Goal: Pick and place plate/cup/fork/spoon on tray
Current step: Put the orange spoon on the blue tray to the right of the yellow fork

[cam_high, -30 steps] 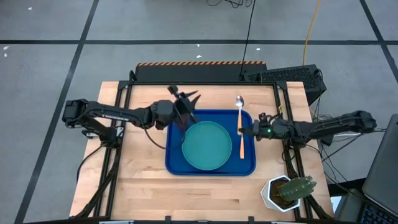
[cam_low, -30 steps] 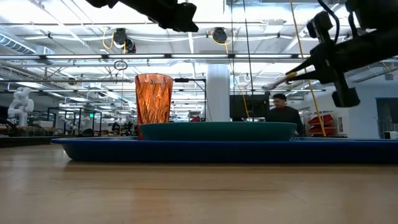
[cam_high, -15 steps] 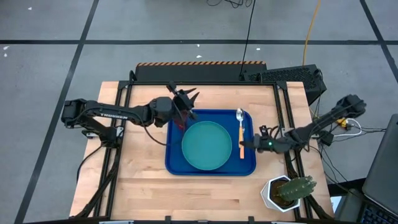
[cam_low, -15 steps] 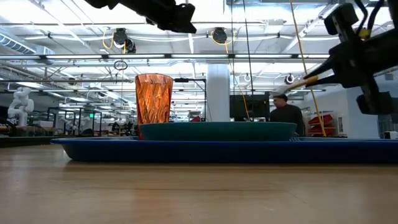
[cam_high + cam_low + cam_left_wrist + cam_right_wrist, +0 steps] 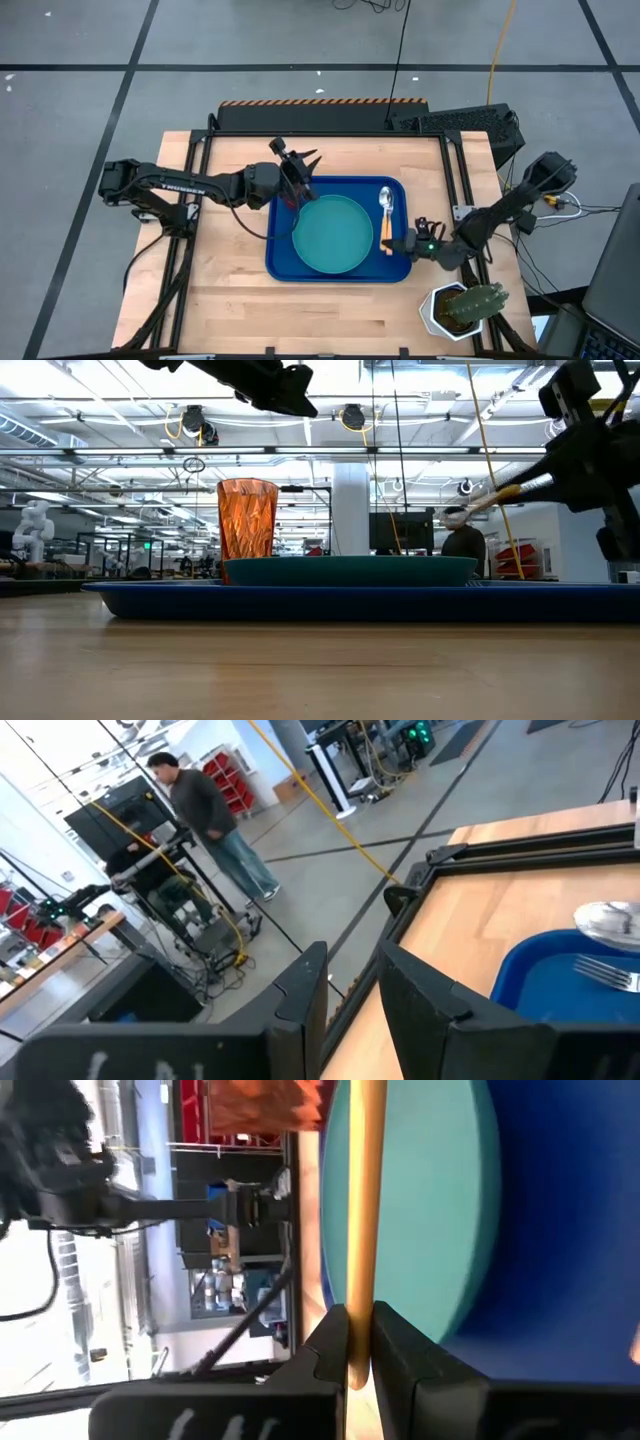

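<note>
— Right gripper (image 5: 400, 243): clamped on orange handle of slim silver-bowled spoon (image 5: 387, 215)?
— Confirmed; long axis across the fingers, bowl toward the tray's far edge, above large blue plastic tray (image 5: 277, 262), beside teal-green plate (image 5: 330, 233)

Tray at the table's middle, with plate, cup, spoon and fork on or over it.

The large rectangular blue plastic tray (image 5: 338, 272) lies mid-table (image 5: 230, 300). The round teal-green plate (image 5: 330, 234) sits at its centre, the ribbed amber tumbler cup (image 5: 247, 518) on its far-left corner beneath the left pincer (image 5: 298, 160). The orange-handled spoon (image 5: 386, 215) lies over the tray's right part, held above it by the right pincer (image 5: 400, 243) at the tray's right edge; the silver-tined fork (image 5: 600, 970) lies beside the spoon's bowl. A white pot with a cactus (image 5: 462, 310) stands at the near-right corner.
</note>
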